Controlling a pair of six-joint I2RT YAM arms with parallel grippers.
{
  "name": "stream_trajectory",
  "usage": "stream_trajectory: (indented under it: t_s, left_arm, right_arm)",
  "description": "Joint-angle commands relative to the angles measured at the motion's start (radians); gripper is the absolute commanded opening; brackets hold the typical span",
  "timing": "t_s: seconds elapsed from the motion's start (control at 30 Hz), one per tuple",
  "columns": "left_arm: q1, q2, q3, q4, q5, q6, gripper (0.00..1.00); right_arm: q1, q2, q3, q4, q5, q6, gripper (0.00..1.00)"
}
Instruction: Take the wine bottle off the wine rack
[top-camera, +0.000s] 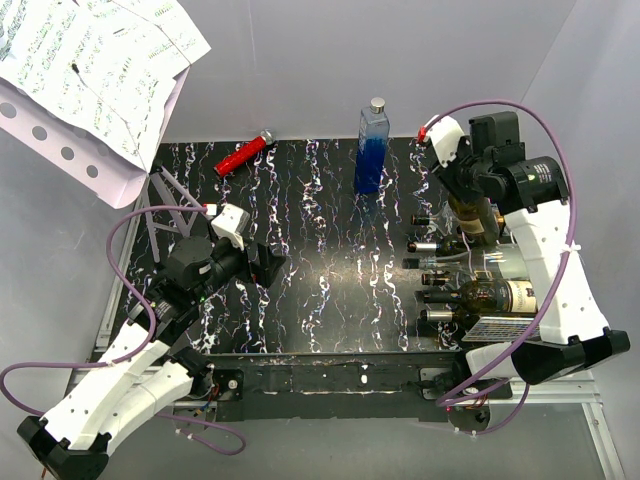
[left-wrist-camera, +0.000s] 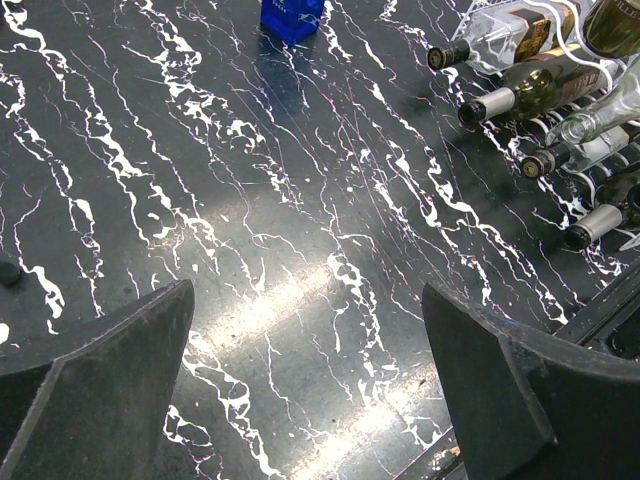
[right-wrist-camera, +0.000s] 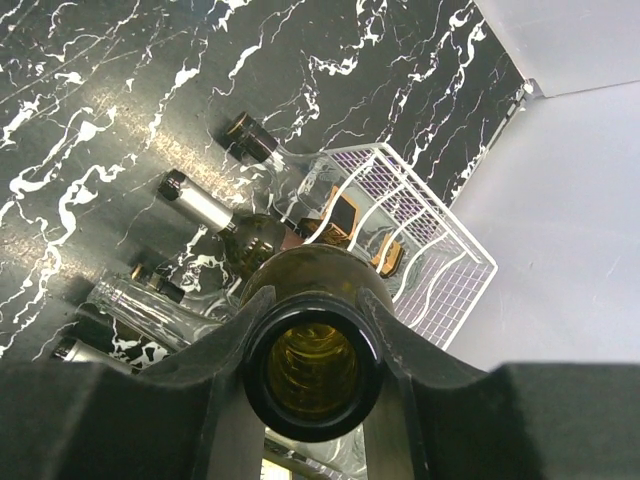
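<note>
right gripper (right-wrist-camera: 312, 345): clenched on the bottle (right-wrist-camera: 310, 272) at the neck, just under the lip. Open mouth points back at the wrist.
bottle: body runs away from the fingers, down toward the rack (right-wrist-camera: 440, 250). Can't tell if its base is clear of the wire.
left gripper (left-wrist-camera: 310, 400): released, jaws wide, nothing between them, hovering over bare table (left-wrist-camera: 250, 200). Rack is well off to its right.
step: my read is lift-out. Grip is made, extraction not finished.
how: pull slowly along the bottle's own axis, and don't swing it until the base is clear. The other bottles (right-wrist-camera: 205, 210) just below the fingers are round and lie cradled in the wire rack. Then carry it to the open table on the right gripper's left.
risk: glass neck is slick and the body hangs far from the grip, so it could slip.
count, grippers: 2
count, racks: 1
count, other bottles: 4 necks plain below the right gripper. The top view hints at one or two more, too crowded to be sure.
count, held: 1
count, rest: 1 blue bottle (top-camera: 372, 150) and 1 red cylinder (top-camera: 243, 153), both far beyond the left gripper's fingertips.
</note>
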Motion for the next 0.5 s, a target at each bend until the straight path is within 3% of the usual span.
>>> stream_trajectory:
  t_s: [0.0,0.27,0.47]
  left_arm:
    - [-0.005,-0.013,-0.005,0.005,-0.025,0.008,0.98]
    - [-0.005,-0.014,-0.004,0.003,-0.025,0.008,0.98]
    - [-0.005,-0.017,-0.002,0.000,-0.057,0.003,0.98]
  right_arm:
    - [0.008,-0.020,0.081,0.030,0.028,0.014,0.01]
    - [0.037,-0.002,0.129,0.037,0.112,0.032,0.01]
    - [0.045,0.004,0.224,0.052,0.035,0.083,0.01]
